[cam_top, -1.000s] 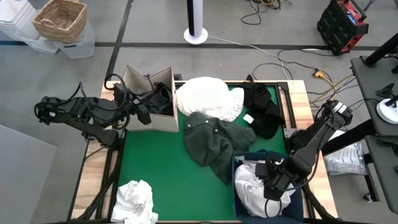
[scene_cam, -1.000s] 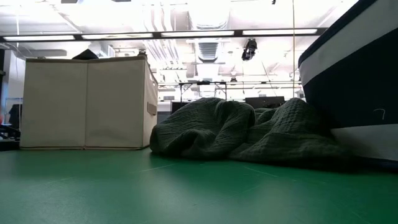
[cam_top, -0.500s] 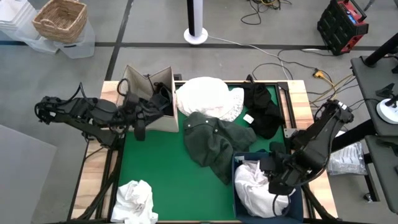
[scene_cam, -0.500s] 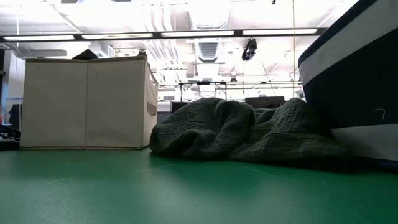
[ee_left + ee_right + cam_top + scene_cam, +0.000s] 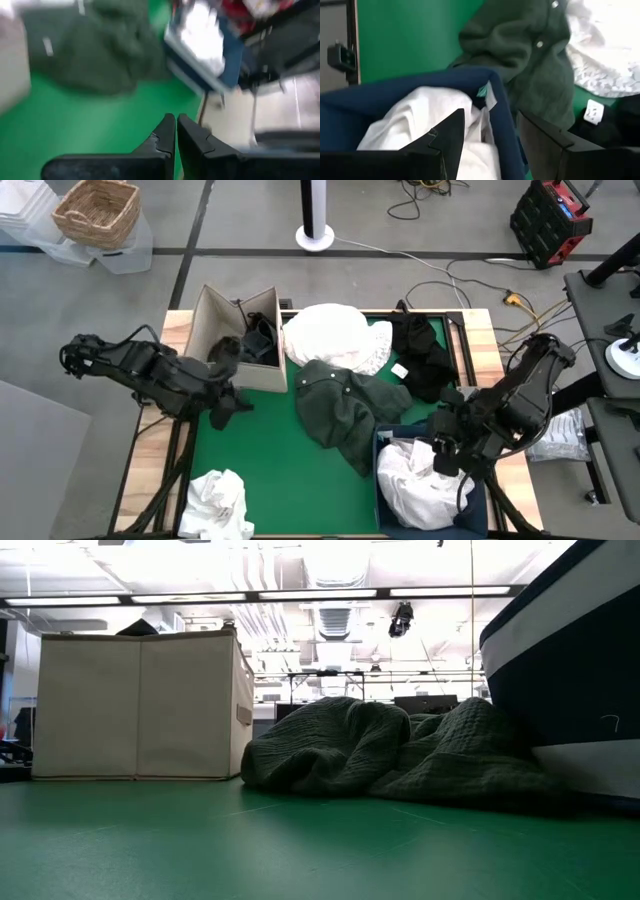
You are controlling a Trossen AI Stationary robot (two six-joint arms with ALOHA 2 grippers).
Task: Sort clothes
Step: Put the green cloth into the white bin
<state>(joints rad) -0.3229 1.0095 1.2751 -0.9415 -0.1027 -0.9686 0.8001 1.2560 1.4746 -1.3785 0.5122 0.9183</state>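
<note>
**Clothes lay scattered on the green worktop, box and bin part filled**

The green mat [image 5: 260,460] covered a wooden table whose bare edges showed at both sides. Around it ran a grey floor with loose cables, a wicker basket [image 5: 96,212] and a white pole base [image 5: 315,235] beyond the far edge. From table height, a ceiling with strip lights spread behind everything.

The beige box [image 5: 232,350] stood at the far-left corner with dark garments [image 5: 255,340] inside. The navy bin [image 5: 385,455] sat at the near-right corner and held a white garment [image 5: 415,480].

On the open mat, a dark green garment [image 5: 345,410] lay at the centre, its edge touching the bin. A large white garment [image 5: 335,335] lay at the far edge, a black garment [image 5: 425,355] beside it toward the far-right corner, and a crumpled white garment [image 5: 218,500] sat at the near-left corner.

The left gripper [image 5: 222,405] hovered over the mat just in front of the box, its jaws clenched on nothing. The right gripper [image 5: 445,455] hung above the bin, its jaws apart and released, the white garment below them.
</note>
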